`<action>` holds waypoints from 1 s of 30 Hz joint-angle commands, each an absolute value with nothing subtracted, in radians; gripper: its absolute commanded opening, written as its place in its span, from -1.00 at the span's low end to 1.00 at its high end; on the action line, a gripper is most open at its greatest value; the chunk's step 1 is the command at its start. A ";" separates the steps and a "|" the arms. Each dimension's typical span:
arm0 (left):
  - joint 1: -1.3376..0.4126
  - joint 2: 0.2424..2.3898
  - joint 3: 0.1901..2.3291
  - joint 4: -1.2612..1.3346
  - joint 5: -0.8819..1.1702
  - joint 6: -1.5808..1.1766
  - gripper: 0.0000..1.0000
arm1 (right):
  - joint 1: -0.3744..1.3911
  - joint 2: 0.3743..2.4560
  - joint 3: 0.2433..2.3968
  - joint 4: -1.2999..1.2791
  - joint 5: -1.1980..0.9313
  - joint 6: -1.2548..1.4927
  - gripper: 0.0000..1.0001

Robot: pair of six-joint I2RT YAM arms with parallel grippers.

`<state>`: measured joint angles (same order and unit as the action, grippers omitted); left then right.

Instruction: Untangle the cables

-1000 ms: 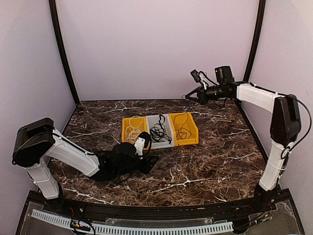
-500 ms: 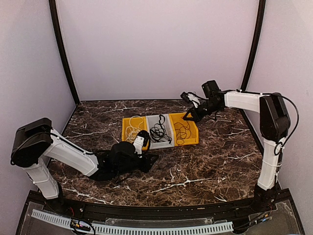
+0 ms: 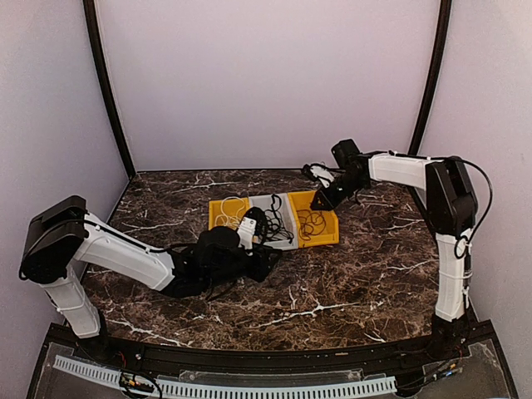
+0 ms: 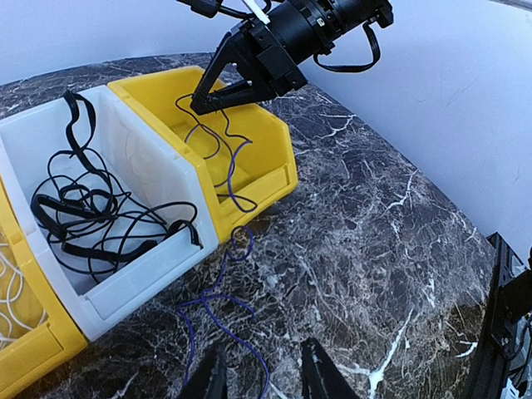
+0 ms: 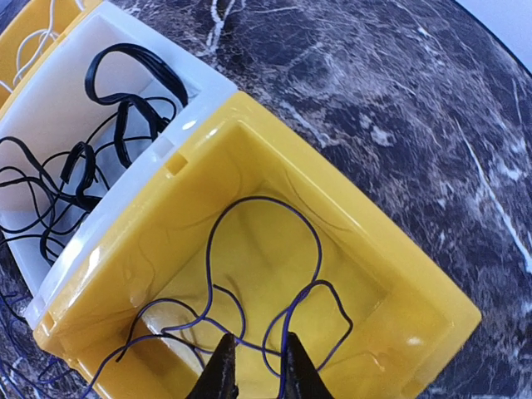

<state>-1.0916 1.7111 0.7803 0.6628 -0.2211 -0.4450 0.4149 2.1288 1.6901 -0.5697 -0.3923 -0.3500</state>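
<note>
Working on the thin dark cord [image 5: 266,198], purplish in the wrist views: lying in loose loops on the floor of the right-hand yellow plastic bin [image 5: 374,249], spilling over that bin's front wall and trailing in more loops across the dark veined marble tabletop [image 4: 374,249].

Hovering low inside that bin with the right gripper [image 5: 258,345], fingers set narrow and the cord crossing just at their tips. Not pinching it, only straddling it.

Moving well above the tabletop with the left gripper [image 4: 266,357], fingers parted wider, the cord's tail running toward the gap but not clamped.

Keeping apart from the tangle-free neighbours: the thin black cable [image 4: 83,216] bundled in the white plastic middle bin [image 4: 158,174], and the thin white cable [image 4: 12,283] coiled in the left-hand yellow plastic bin [image 4: 33,357].

Judging by this, nearing the end of the sorting, with the last cord only half inside its bin. Next, probably gathering the trailing length off the tabletop and feeding it over the front wall, taking care against dragging out the loops inside or snagging the black cable next door.
</note>
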 commanded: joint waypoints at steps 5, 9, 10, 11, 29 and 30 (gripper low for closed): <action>-1.096 1.762 0.866 0.621 -0.208 -0.405 -0.36 | 0.422 1.908 1.599 -0.633 -0.305 -0.410 -0.33; -1.092 1.785 0.906 0.606 -0.199 -0.395 -0.33 | 0.420 1.845 1.565 -0.631 -0.307 -0.416 -0.18; -1.092 1.788 0.912 0.602 -0.196 -0.394 -0.32 | 0.421 1.841 1.564 -0.633 -0.306 -0.416 -0.17; -1.092 1.793 0.920 0.600 -0.192 -0.394 -0.31 | 0.421 1.841 1.569 -0.640 -0.307 -0.416 -0.15; -1.006 2.011 1.312 0.311 -0.117 -0.527 0.08 | 0.413 1.624 1.359 -0.642 -0.419 -0.469 -0.17; -1.001 2.020 1.333 0.309 -0.104 -0.524 0.07 | 0.409 1.595 1.334 -0.643 -0.414 -0.472 -0.17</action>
